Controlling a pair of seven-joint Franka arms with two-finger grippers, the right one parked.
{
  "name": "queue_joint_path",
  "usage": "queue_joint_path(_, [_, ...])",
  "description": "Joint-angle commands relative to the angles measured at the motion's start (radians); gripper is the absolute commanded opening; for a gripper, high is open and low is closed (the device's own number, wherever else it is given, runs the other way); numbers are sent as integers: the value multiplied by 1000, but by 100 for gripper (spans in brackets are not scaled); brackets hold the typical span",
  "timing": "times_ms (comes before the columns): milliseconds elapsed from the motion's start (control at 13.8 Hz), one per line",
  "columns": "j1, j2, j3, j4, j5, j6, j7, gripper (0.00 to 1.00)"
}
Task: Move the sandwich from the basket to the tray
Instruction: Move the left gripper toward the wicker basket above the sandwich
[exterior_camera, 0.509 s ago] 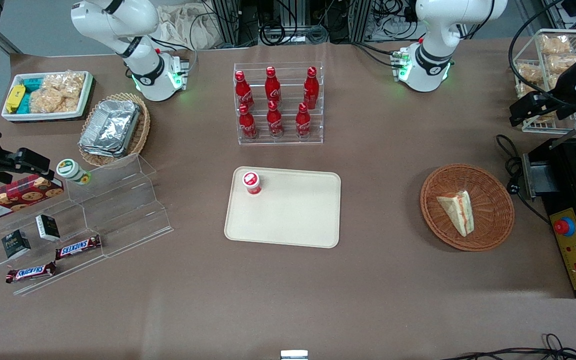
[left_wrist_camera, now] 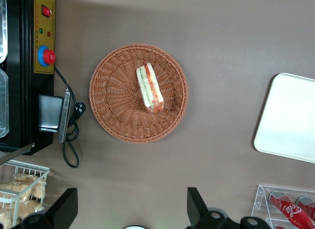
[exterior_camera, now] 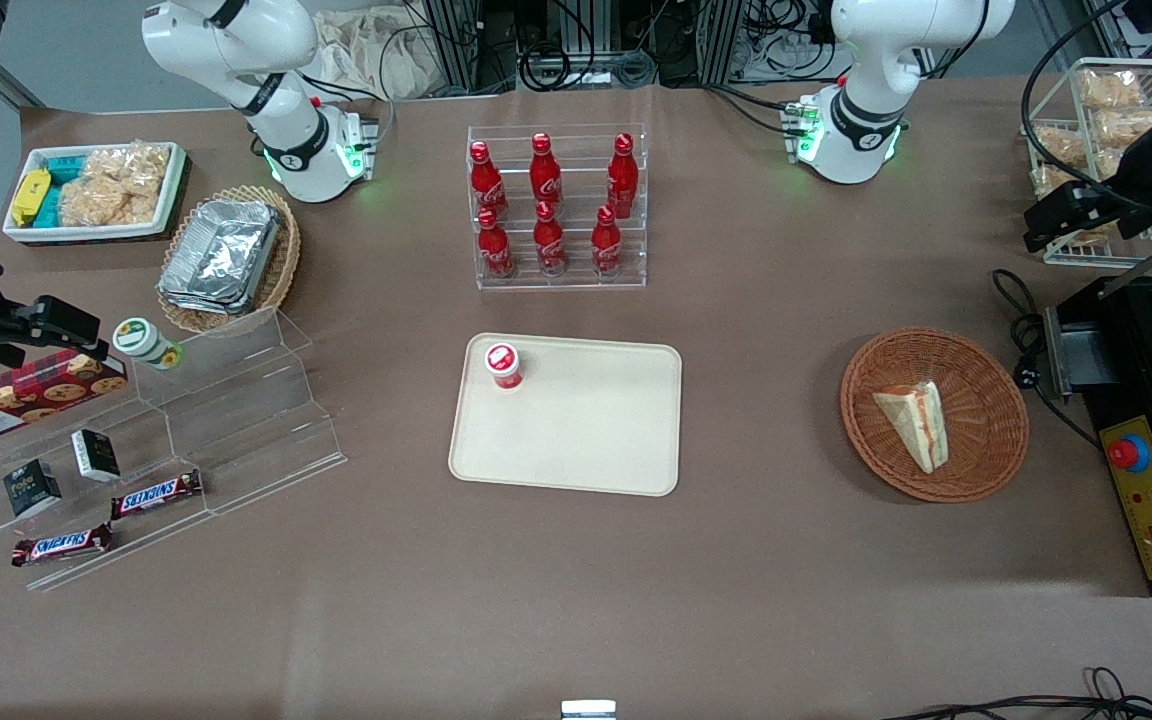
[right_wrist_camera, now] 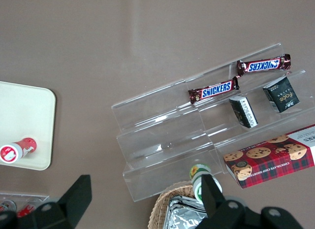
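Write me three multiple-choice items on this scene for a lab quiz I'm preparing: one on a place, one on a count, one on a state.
1. Where is the sandwich?
A. On the tray
B. In the basket
C. In the bottle rack

2. How many red bottles stand in the clear rack?
A. Four
B. Six
C. Eight

3. What is the gripper doing?
A. Hanging open above the table, holding nothing
B. Clamped on the sandwich
C. Resting on the tray

Answers: 1 B, it lies inside the basket. 2 B, two rows of three. 3 A, its fingers are spread, and the tray holds only a small red-capped cup.
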Motion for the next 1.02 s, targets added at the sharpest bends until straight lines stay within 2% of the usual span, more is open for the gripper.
queue_joint_path(0, [-8, 9, 14, 18, -27, -3, 9, 100])
queue_joint_path(218, [16, 35, 19, 18, -42, 3, 8, 100])
queue_joint_path(436, [16, 96, 19, 19, -25, 19, -8, 100])
queue_joint_path(945, [7, 294, 16, -17, -4, 212, -169, 100])
